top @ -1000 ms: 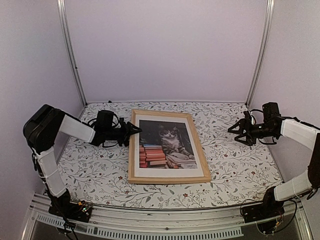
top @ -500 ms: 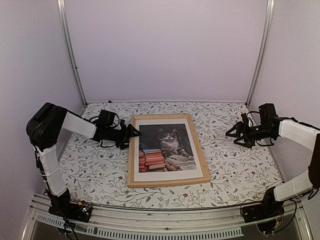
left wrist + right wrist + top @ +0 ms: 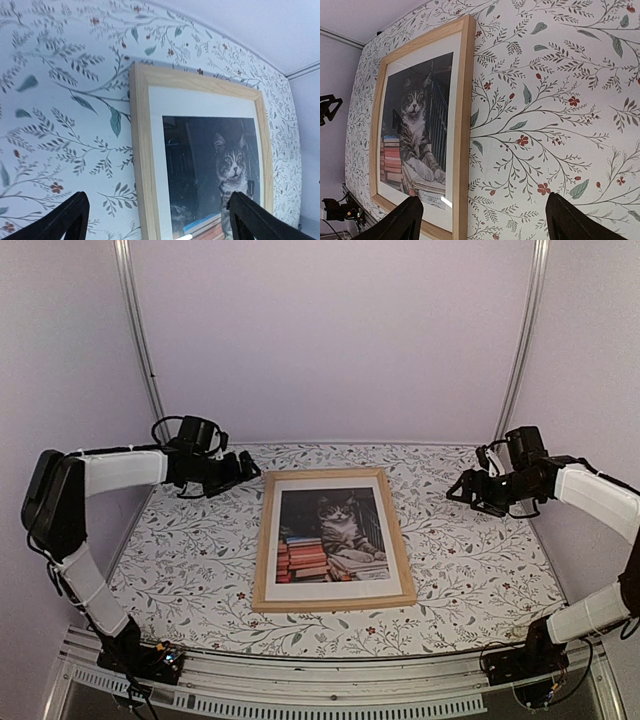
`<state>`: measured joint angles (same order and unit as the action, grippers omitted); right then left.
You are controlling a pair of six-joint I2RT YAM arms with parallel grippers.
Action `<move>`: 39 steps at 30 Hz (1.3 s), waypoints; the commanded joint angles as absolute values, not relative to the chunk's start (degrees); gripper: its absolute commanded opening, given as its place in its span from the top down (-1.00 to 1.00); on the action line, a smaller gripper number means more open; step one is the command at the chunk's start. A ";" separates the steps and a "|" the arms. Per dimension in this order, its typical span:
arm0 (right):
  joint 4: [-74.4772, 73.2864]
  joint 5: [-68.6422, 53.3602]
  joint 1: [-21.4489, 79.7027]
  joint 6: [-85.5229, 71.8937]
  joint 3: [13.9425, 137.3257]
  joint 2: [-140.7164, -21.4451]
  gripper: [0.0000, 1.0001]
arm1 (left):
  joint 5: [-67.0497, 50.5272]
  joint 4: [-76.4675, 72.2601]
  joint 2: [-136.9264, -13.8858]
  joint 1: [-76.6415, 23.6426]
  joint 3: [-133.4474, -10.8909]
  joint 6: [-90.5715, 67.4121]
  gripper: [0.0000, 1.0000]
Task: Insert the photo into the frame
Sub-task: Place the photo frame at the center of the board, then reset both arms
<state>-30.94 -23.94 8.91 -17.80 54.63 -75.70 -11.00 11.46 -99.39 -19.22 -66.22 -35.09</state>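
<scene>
Frame (image 3: pixel 333 601): rigid light-wood bars, probably light. Its glossy face may be fragile, so grip it by an outer bar. Photo (image 3: pixel 335 530): thin, bendable print, apparently seated inside the frame. Left gripper (image 3: pixel 252 466), off the frame's far-left corner, and right gripper (image 3: pixel 455 490), well to its right, both gape empty.

Leaf-patterned tablecloth (image 3: pixel 470 570), white mat border (image 3: pixel 330 588), pale back wall (image 3: pixel 330 340), metal post (image 3: pixel 141 340)
</scene>
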 commanded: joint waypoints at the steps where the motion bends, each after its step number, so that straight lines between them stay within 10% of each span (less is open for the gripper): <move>1: -31.97 -15.96 12.54 -15.40 59.24 -75.11 -0.81 | 2.56 16.23 -88.51 -20.09 -67.55 -26.25 -1.00; 14: -31.61 -5.72 15.84 -9.88 63.36 -74.24 -0.98 | 18.63 14.13 -68.05 -20.63 -59.09 -12.79 -0.99; 39: -22.65 0.97 15.83 -6.52 53.86 -62.28 -0.98 | 14.02 9.83 -48.18 -19.03 -44.23 -11.71 -0.99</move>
<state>-24.71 0.82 15.70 -7.84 55.40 -64.12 14.81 11.88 -50.61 -19.59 -45.91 -12.95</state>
